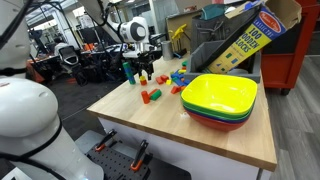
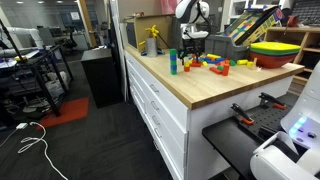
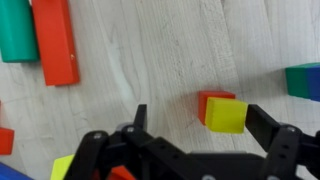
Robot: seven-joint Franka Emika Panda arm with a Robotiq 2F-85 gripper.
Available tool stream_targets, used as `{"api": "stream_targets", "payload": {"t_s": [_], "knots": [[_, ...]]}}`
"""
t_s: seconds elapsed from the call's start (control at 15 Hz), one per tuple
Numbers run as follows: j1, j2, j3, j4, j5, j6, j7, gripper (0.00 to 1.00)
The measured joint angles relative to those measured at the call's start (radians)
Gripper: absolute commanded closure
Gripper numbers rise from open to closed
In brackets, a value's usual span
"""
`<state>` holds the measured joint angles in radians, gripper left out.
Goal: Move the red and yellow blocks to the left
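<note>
Exterior view, bowls stacked, blocks nearby

We see end effector over pale wood bench, jaws spread wide. Between jaws: yellow block touching red block. Upper left: long red piece beside teal piece. Right edge: blue block.

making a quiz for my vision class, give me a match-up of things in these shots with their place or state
1 yellow block
2 green block
3 bowls
4 fingers

a stacked
b open
c between the fingers, against a red block
d top left corner of the wrist view

Pairs: 1-c, 2-d, 3-a, 4-b
</note>
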<state>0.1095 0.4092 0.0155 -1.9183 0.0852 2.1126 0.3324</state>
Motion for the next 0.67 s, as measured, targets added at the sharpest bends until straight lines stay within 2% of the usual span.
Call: {"api": "stream_targets", "payload": {"t_s": [0.67], "knots": [[-0.03, -0.066, -0.003, 0.013, 0.033, -0.004, 0.0, 0.0]]}}
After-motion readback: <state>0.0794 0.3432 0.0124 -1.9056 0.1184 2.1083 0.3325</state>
